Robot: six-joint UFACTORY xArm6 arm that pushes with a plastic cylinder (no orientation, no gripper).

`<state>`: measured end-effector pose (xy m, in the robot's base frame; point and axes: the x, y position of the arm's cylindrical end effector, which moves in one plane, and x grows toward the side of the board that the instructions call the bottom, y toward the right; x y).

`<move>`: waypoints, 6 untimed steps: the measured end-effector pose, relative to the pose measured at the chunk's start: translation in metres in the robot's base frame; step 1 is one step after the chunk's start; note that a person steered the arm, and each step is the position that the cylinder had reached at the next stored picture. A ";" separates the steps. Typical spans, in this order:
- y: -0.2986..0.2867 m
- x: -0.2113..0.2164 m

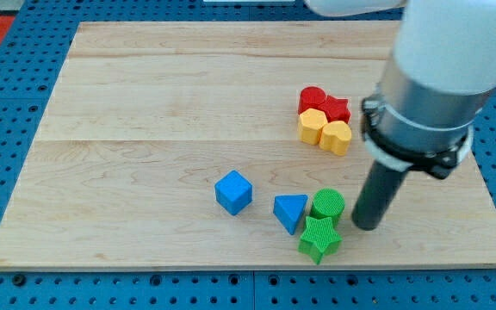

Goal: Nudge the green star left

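The green star [319,238] lies near the board's bottom edge, right of centre. It touches a green cylinder [327,206] just above it and a blue triangle [291,212] at its upper left. My tip [366,226] stands on the board a short way to the right of the star and the green cylinder, not touching either as far as I can see. The dark rod rises from the tip to the arm's grey body at the view's upper right.
A blue cube [233,191] sits left of the blue triangle. A cluster of a red cylinder [312,99], a red star [337,109], a yellow hexagon [312,126] and a yellow heart [337,137] lies higher up. The wooden board [145,103] rests on a blue pegboard.
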<state>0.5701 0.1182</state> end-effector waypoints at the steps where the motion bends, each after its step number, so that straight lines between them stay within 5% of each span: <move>1: -0.057 0.009; 3: -0.078 0.007; 4: -0.004 0.000; 5: 0.009 0.049; 6: 0.008 0.047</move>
